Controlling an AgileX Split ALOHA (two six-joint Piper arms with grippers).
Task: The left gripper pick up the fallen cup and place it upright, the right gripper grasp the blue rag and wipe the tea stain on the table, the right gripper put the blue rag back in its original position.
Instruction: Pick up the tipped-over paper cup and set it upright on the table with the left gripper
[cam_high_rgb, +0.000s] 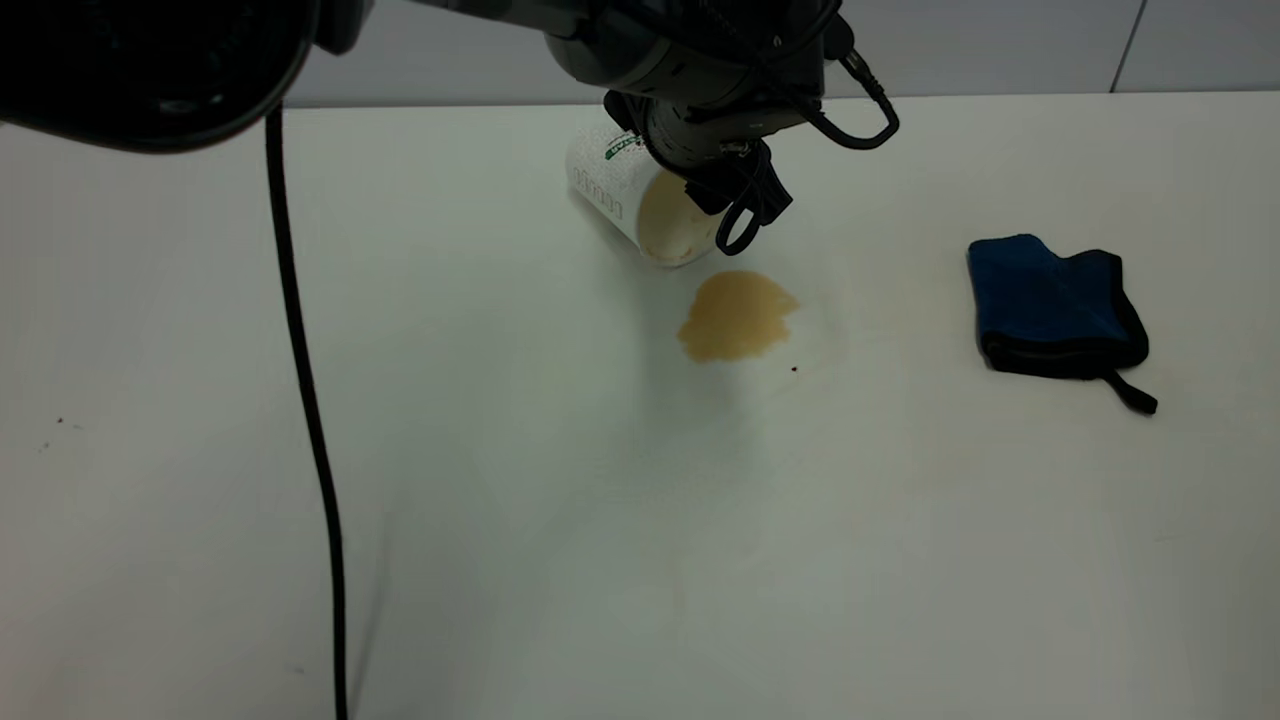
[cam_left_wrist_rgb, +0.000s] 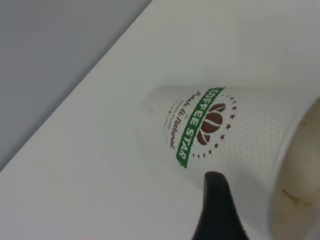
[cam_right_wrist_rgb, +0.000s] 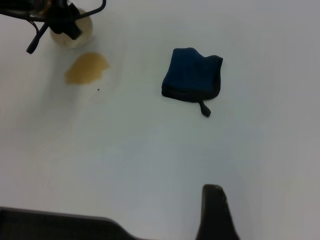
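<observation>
Watching the left gripper at the cup, which lies on its side near the table's far edge, grip unclear to us | tea stain just beside its mouth | blue rag well apart toward the right edge | right gripper above the table, fingers unreadable

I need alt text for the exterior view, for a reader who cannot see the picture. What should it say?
The left gripper is at the mouth of the cup, which lies tilted on the white table with its opening toward a tan tea stain just in front. A folded blue rag lies apart to the right.
</observation>
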